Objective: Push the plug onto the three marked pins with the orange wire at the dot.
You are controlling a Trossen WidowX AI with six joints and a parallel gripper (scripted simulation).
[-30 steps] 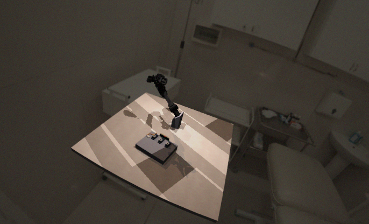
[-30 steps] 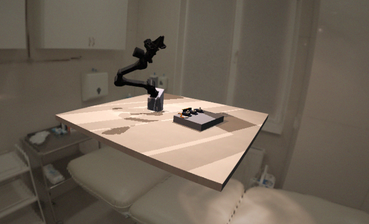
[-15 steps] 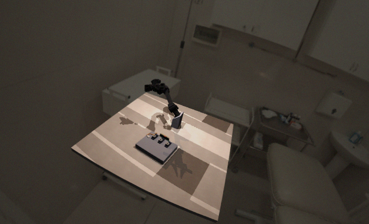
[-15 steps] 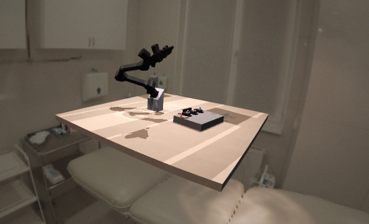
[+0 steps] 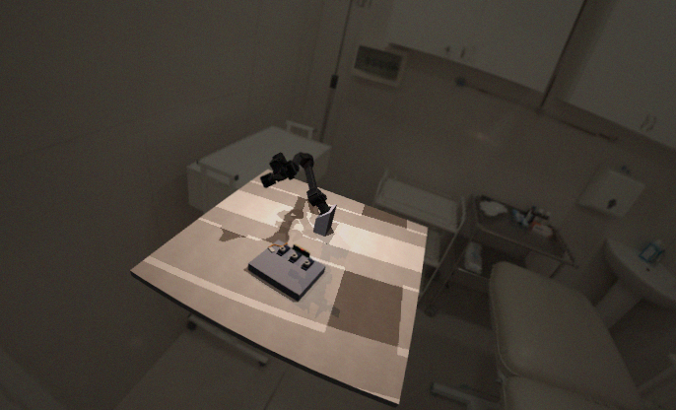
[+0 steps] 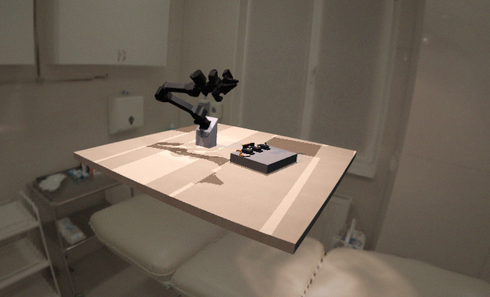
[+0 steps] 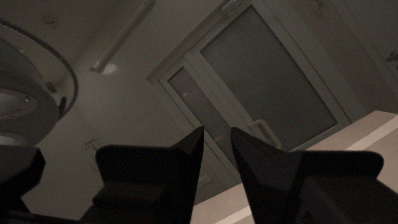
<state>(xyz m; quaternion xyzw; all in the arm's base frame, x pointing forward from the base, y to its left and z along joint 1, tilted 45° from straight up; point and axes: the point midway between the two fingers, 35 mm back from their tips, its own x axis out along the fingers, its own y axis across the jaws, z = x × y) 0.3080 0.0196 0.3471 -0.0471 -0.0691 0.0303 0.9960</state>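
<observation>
The grey holder (image 5: 286, 273) (image 6: 267, 166) lies on the table with three small dark servos on top. A thin orange lead (image 6: 239, 150) curls at the holder's corner beside an end servo. A tiny pale piece (image 5: 271, 249) at that corner looks like the plug; its holes and turn are too small to tell. A dark strip (image 5: 301, 250) with orange specks stands at the holder's edge on the arm's side; single pins and the marking band cannot be made out. My gripper (image 7: 217, 131) is partly open with nothing between its fingertips, high above the table and away from the holder.
The arm's pale base block (image 5: 323, 224) (image 6: 206, 138) stands on the table (image 5: 219, 285) (image 6: 188, 184) near the holder. The wrist view faces the room, with a table edge at lower right. Light and shadow bands cross the table top.
</observation>
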